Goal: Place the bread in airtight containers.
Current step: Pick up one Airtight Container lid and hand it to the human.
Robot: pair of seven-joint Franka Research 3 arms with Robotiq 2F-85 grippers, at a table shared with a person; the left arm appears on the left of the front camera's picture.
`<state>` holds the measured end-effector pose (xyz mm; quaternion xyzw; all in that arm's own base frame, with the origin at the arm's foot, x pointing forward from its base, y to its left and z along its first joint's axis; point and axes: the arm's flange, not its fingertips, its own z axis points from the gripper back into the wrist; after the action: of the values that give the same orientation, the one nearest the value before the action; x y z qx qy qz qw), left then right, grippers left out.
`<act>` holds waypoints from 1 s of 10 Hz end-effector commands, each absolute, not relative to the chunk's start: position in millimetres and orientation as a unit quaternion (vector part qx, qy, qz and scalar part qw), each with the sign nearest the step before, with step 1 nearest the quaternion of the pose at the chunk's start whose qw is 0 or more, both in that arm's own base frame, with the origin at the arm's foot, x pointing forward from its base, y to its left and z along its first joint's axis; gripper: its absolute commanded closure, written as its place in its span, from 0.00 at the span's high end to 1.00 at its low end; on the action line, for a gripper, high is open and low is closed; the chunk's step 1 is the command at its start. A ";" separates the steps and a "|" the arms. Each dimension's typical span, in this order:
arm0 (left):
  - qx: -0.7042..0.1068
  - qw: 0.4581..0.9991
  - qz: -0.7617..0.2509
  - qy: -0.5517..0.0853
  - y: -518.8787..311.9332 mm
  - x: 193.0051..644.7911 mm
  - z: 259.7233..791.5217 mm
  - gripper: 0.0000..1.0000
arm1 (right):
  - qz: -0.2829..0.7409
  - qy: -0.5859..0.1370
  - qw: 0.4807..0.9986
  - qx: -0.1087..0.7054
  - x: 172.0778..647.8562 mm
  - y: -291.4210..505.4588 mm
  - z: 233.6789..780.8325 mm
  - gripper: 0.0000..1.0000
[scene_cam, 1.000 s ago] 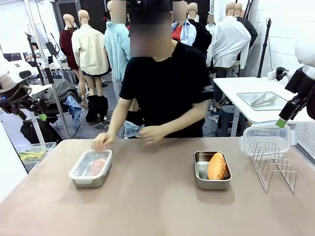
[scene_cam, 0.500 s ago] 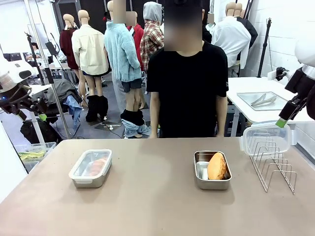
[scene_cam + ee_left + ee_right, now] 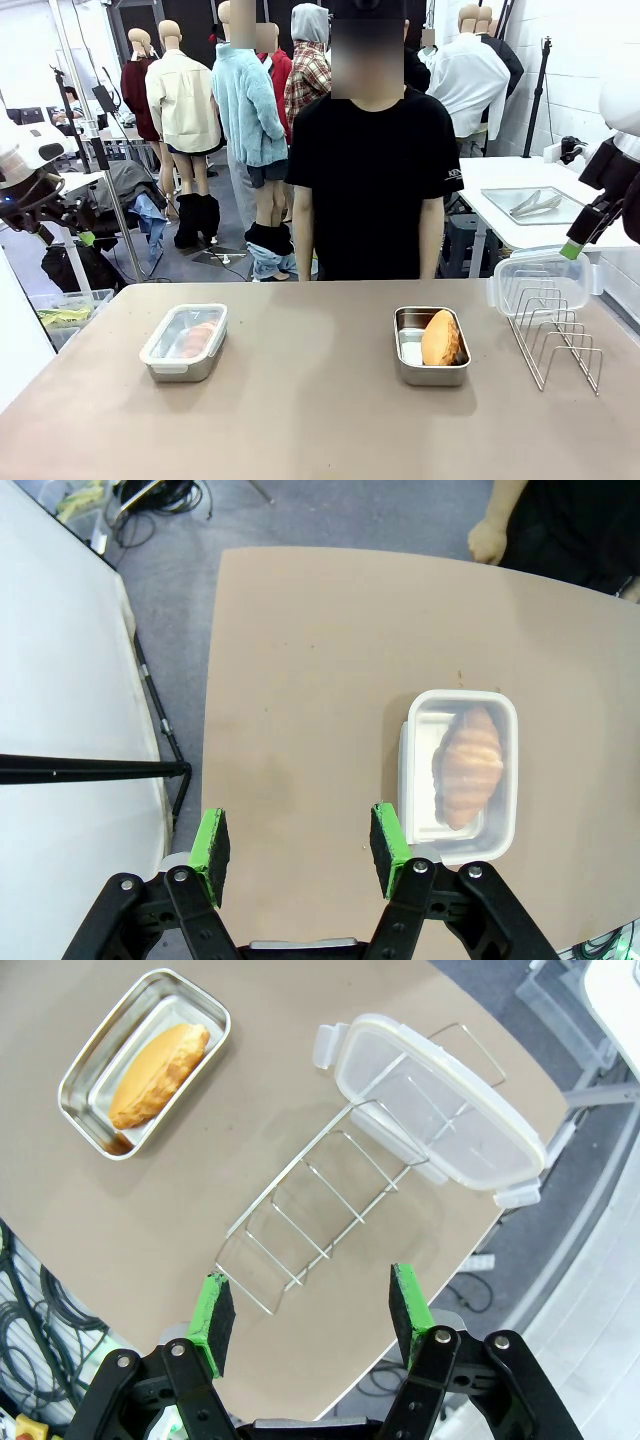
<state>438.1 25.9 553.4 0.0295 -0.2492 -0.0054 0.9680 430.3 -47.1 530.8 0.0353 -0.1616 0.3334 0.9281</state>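
Already, toward the table's (image 3: 300, 420) left edge, the croissant (image 3: 470, 765) lies sealed in its lidded container (image 3: 185, 342); my left gripper (image 3: 300, 845) hangs above, fingers apart and empty. Right of the middle, the bun (image 3: 441, 337) sits in the open pan (image 3: 431, 347), so I judge capping it comes next. Its lid (image 3: 435, 1100) leans on the wire rack (image 3: 555, 335) at the right edge, below my open, empty right gripper (image 3: 312, 1310); the rack's wires may snag it.
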 end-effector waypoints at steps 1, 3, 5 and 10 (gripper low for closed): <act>0.030 0.968 0.004 -0.250 25.6 437.3 554.0 0.74 | 0.332 -0.150 0.931 0.029 432.5 -47.1 534.5 0.78; 0.030 0.968 0.004 -0.250 25.6 437.3 554.0 0.74 | 0.332 -0.150 0.931 0.029 432.5 -47.1 534.5 0.78; 0.030 0.968 0.004 -0.250 25.6 437.3 554.0 0.74 | 0.332 -0.150 0.931 0.029 432.5 -47.1 534.5 0.78; 0.030 0.968 0.004 -0.250 25.6 437.3 554.0 0.74 | 0.332 -0.150 0.931 0.029 432.5 -47.1 534.5 0.78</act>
<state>438.1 25.9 553.4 0.0295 -0.2492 -0.0054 0.9680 430.3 -47.1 530.8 0.0353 -0.1616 0.3334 0.9281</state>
